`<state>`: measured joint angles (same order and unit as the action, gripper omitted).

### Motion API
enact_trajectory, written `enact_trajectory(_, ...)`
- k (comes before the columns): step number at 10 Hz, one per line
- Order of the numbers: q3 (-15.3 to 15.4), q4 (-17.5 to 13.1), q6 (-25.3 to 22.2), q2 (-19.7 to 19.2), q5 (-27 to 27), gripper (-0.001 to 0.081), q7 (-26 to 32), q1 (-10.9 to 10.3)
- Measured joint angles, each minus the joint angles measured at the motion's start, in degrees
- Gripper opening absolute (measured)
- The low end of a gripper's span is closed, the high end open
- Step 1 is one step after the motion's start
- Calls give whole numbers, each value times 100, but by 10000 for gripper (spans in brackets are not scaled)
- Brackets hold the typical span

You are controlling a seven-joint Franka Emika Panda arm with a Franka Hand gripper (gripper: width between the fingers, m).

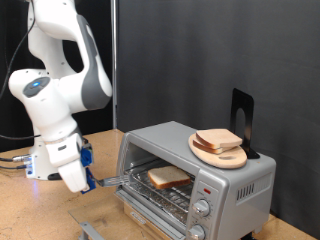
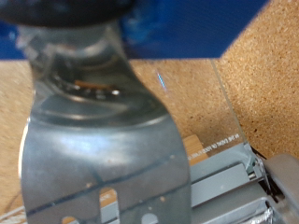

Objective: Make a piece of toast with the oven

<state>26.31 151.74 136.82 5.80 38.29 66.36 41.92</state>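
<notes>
One oven (image 1: pixel 205 165), its door open, stands on the table (image 1: pixel 30 215). One slice of toast (image 1: pixel 168 176) lies on the rack inside. One wooden plate (image 1: pixel 222 155) on the oven's roof carries two more bread slices (image 1: pixel 218 139). Two knobs (image 1: pixel 201 209) and one red light (image 1: pixel 207 189) mark the front panel. One robot arm (image 1: pixel 55 80), one gripper (image 1: pixel 84 180).
</notes>
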Motion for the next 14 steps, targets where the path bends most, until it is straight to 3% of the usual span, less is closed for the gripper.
enact_trajectory(2,-228,-299,-551,-113,29,395,-3,186)
enact_trajectory(4,-213,-287,-551,-98,61,395,6,182)
enact_trajectory(7,-515,-637,-1794,161,798,395,245,223)
enact_trajectory(10,-762,-983,-2742,534,1021,395,132,254)
enact_trajectory(14,-770,-1161,-3143,964,1110,395,-163,252)
